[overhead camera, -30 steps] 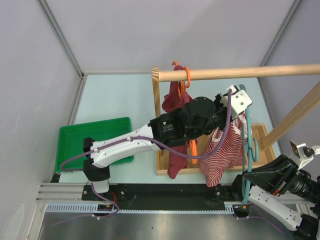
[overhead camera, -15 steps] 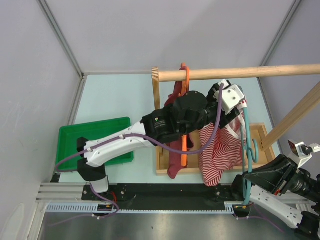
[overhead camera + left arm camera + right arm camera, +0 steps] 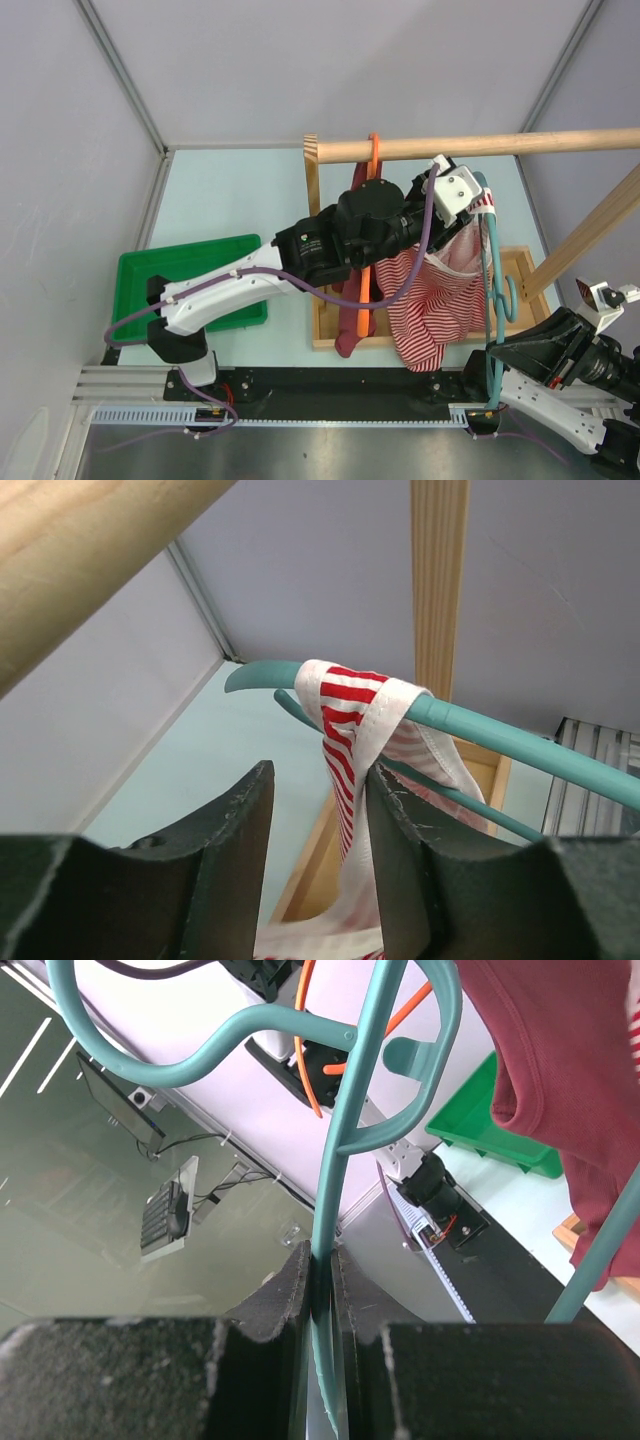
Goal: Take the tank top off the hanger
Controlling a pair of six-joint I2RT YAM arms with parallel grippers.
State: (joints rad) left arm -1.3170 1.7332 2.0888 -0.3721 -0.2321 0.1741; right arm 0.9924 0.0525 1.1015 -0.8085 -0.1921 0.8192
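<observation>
A red-and-white striped tank top (image 3: 430, 300) hangs from a teal hanger (image 3: 491, 290) that is held off the rail. In the left wrist view its strap (image 3: 345, 705) loops over the hanger's arm (image 3: 480, 730) and runs down between my open jaws, against the right finger (image 3: 400, 820). My left gripper (image 3: 480, 207) sits at the hanger's upper end, open around that strap (image 3: 320, 810). Down near the table's front edge, my right gripper (image 3: 496, 352) is shut on the hanger's stem (image 3: 345, 1160), which is pinched between its pads (image 3: 320, 1270).
A wooden rail (image 3: 500, 147) on a wooden rack (image 3: 525, 265) carries an orange hanger (image 3: 372, 165) with a maroon garment (image 3: 560, 1080) just left of the tank top. A green tray (image 3: 190, 275) lies at the left.
My left arm shifted left and up along the rail, and its jaws came apart. The striped fabric spread leftward. The orange hanger turned slightly. The right gripper stayed put.
</observation>
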